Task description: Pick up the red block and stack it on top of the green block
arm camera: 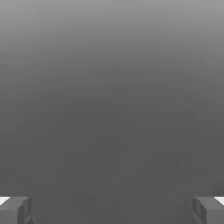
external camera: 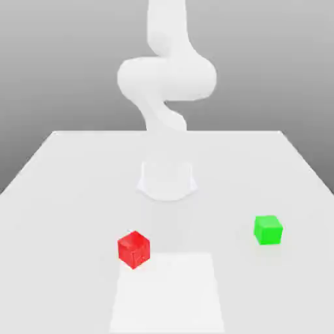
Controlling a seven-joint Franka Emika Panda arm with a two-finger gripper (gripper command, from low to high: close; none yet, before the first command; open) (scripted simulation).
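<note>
Grey, featureless background rises behind a pale white tabletop (external camera: 78, 169), on which the red block (external camera: 134, 248) sits toward the exterior view's left and the green block (external camera: 268, 229) toward its right, well apart from each other and both resting flat with nothing touching them. Behind them the white arm (external camera: 166, 78) rises from its round base, folded and raised. In the hand view the hand (arm camera: 112, 210) faces blank grey, its two fingertips (arm camera: 15, 209) spread wide with nothing between them. By my reading the task has not begun: the reach for the red block comes first, calling for the hand to come down over that cube, straddle it and close. The arm's upper part is cut off by the frame, and white on white makes its outline hard to trace.
</note>
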